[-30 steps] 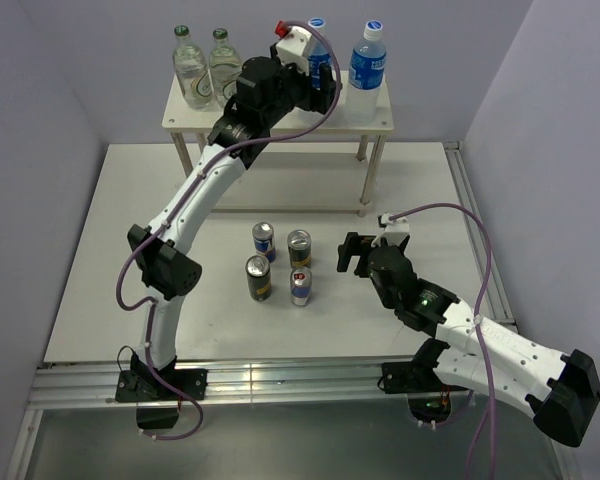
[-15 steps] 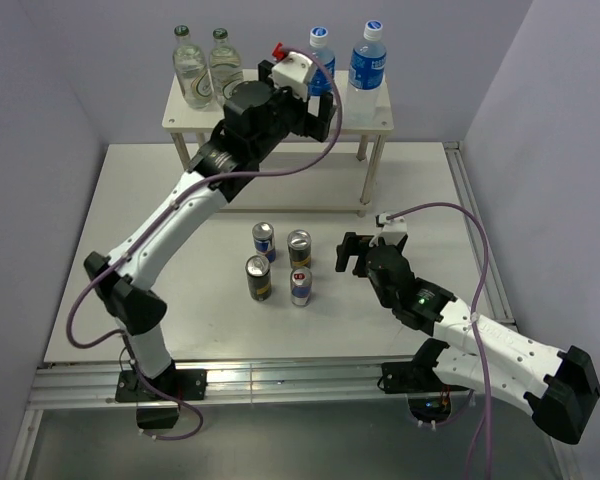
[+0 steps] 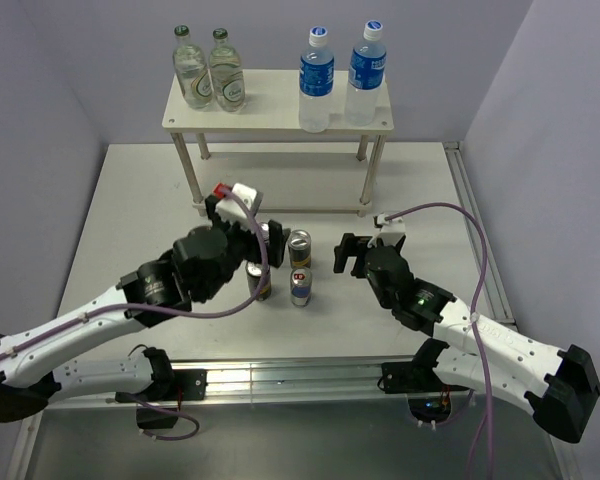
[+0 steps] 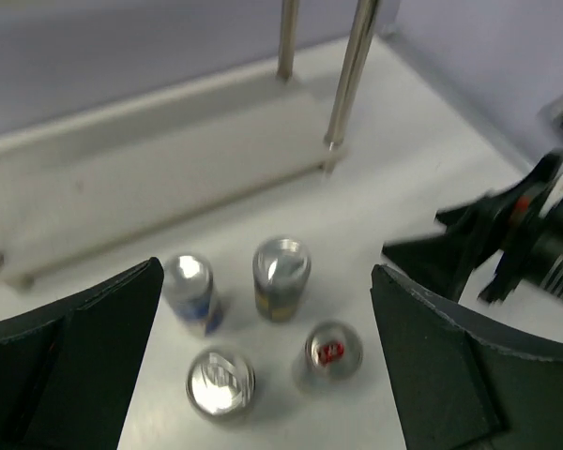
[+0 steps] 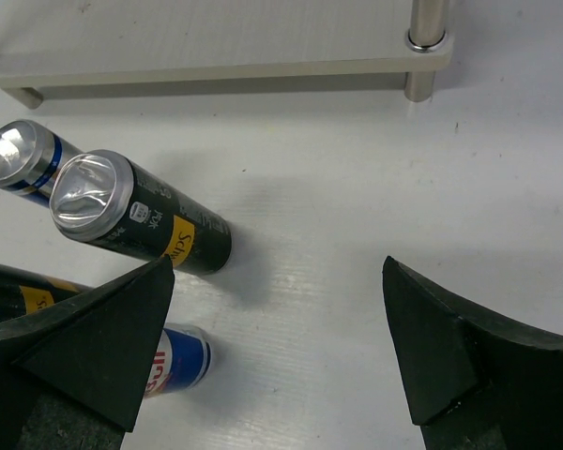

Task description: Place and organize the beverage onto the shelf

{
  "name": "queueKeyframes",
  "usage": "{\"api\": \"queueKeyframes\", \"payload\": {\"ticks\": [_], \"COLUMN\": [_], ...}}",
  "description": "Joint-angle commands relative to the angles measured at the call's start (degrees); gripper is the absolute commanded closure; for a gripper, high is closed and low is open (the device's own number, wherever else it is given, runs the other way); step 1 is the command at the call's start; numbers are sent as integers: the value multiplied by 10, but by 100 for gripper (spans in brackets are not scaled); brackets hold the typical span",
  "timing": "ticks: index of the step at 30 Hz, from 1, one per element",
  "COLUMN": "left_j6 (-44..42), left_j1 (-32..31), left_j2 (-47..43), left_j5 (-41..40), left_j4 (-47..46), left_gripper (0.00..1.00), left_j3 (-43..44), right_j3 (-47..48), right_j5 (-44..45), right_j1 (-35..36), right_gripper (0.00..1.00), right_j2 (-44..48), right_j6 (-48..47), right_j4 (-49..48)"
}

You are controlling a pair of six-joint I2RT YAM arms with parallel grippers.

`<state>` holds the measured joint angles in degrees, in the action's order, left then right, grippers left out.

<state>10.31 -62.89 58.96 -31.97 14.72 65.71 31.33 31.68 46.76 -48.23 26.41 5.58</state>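
Note:
Two water bottles [image 3: 316, 78] [image 3: 365, 72] stand on the right of the shelf's top board [image 3: 270, 118]. Several small cans stand in a cluster on the table: a blue-silver one [image 4: 192, 291], a dark one [image 3: 299, 247], a second dark one [image 3: 258, 282] and a blue-silver-red one [image 3: 301, 287]. My left gripper [image 3: 258, 243] hovers over the cluster's left side, open and empty, and partly hides the blue-silver can from above. My right gripper [image 3: 352, 256] is open and empty, above the table, just right of the cans; a dark can [image 5: 141, 216] lies ahead of it on the left.
Two clear glass bottles with green caps [image 3: 206, 70] stand on the left of the top board. The shelf's lower board [image 5: 216, 37] and a front leg [image 5: 427, 42] are just beyond the cans. Walls close the table on both sides.
My left arm has come away from the water bottle on the shelf top and swung down and back to above the cans. The bottle stays standing on the shelf. The right arm has not moved.

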Motion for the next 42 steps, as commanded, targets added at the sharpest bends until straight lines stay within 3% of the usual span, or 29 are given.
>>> {"api": "queueKeyframes", "payload": {"ticks": [1,7,12,18,28,36,37,40,42], "left_j6": [157,319,362,394,335,234,222,197,188], "left_j1": [-39,-112,-141,-140,-83,9,26,48,50], "left_j2": [-50,-105,-40,66,121,165,177,203,212], "left_j5": [-91,-137,-144,-194,-220,-158,-141,-121,-118], "left_j4": [79,109,31,-51,-200,-351,-379,-412,-411], "left_gripper": [1,1,1,1,1,1,3,24,46], "left_j3": [-88,-218,-298,-328,-370,-395,-395,-386,-372], "right_j3": [-9,-12,-8,-10,-14,-12,-13,-13,-12], "right_j5": [4,9,9,13,11,11,12,14,15], "right_j1": [10,11,14,16,16,16,16,15,16], "right_gripper": [1,1,1,1,1,1,1,1,1], "right_j2": [7,8,15,30,24,5,5,1,-3], "right_j6": [11,16,16,20,20,17,17,17,17], "right_j4": [-18,-10,2,16,11,3,4,1,4]}}
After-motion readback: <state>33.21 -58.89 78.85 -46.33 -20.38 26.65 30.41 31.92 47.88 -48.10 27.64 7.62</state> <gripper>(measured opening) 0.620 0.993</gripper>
